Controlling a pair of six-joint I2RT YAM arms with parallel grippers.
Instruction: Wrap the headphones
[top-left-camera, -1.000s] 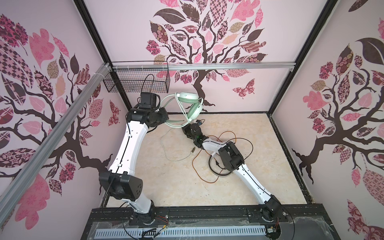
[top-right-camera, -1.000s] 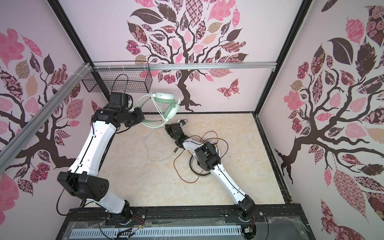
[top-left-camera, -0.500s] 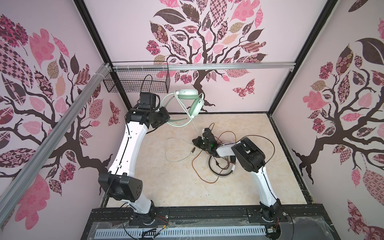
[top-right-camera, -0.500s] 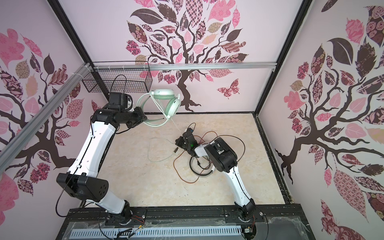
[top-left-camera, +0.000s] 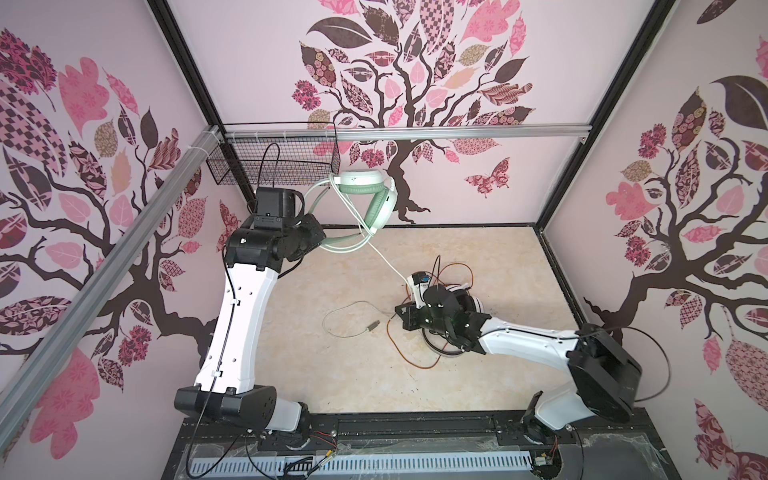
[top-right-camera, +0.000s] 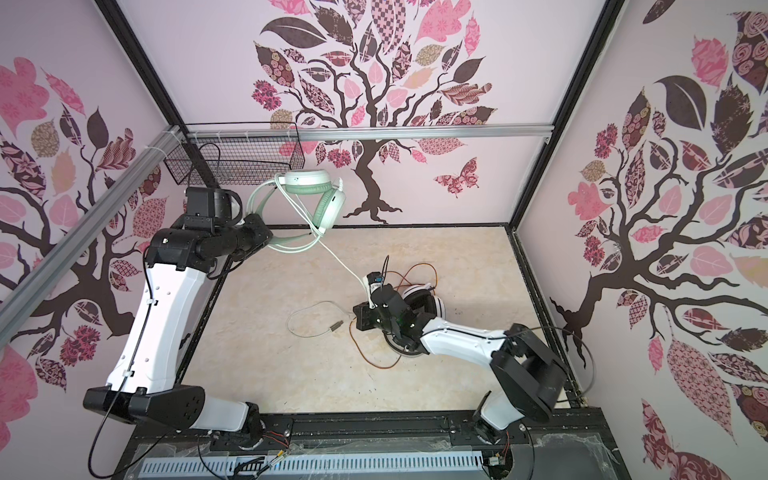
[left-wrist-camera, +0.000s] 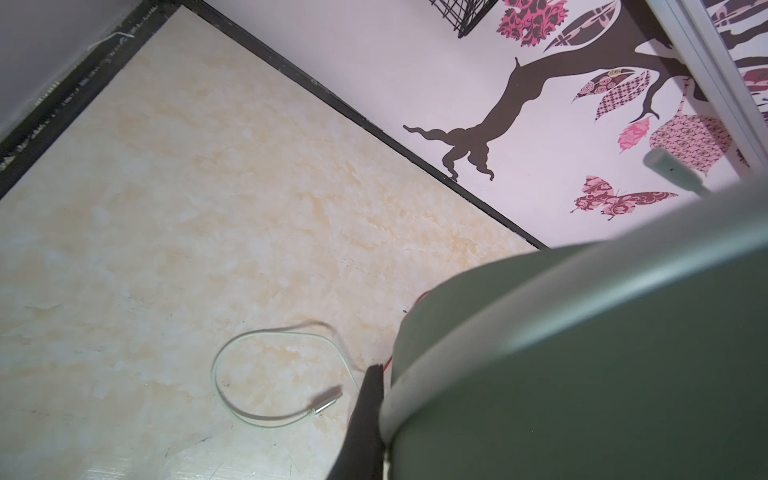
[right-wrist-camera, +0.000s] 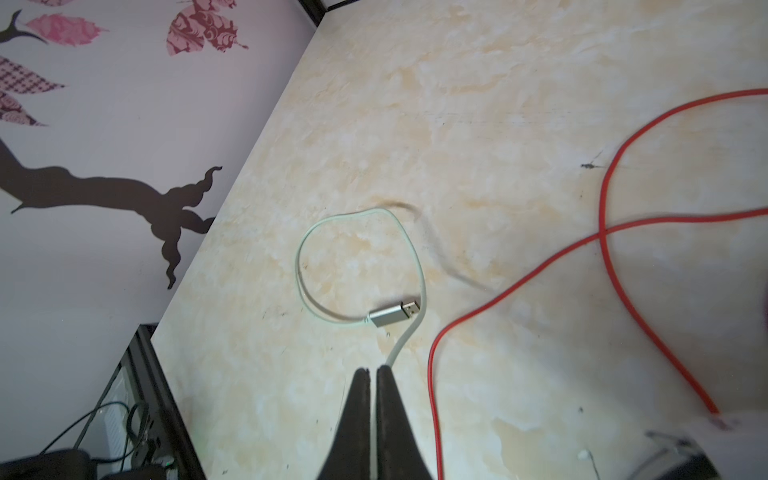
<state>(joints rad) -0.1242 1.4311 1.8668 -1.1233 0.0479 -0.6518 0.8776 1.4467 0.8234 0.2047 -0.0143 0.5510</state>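
The mint-green and white headphones (top-left-camera: 360, 183) (top-right-camera: 309, 183) hang in the air at the back left. My left gripper (top-left-camera: 322, 245) (top-right-camera: 270, 241) is shut on their headband, and they fill much of the left wrist view (left-wrist-camera: 582, 353). Their pale green cable (top-left-camera: 382, 257) (right-wrist-camera: 361, 216) runs taut down to my right gripper (top-left-camera: 401, 316) (right-wrist-camera: 372, 372), which is shut on it low over the table. Past the grip it loops to a silver plug (top-left-camera: 372, 325) (right-wrist-camera: 392, 313). The white and black headphones (top-left-camera: 465, 303) lie half hidden under my right arm, their orange-red cable (top-left-camera: 399, 349) (right-wrist-camera: 602, 232) loose around them.
A black wire basket (top-left-camera: 274, 162) hangs on the back wall just behind my left wrist, under a metal rail (top-left-camera: 457, 133). Patterned walls close in the beige table (top-left-camera: 353, 386) on three sides.
My right gripper has drawn back from the mint-green headphones towards the front right, pulling the pale green cable taut. The left gripper has lifted and turned the headphones a little.
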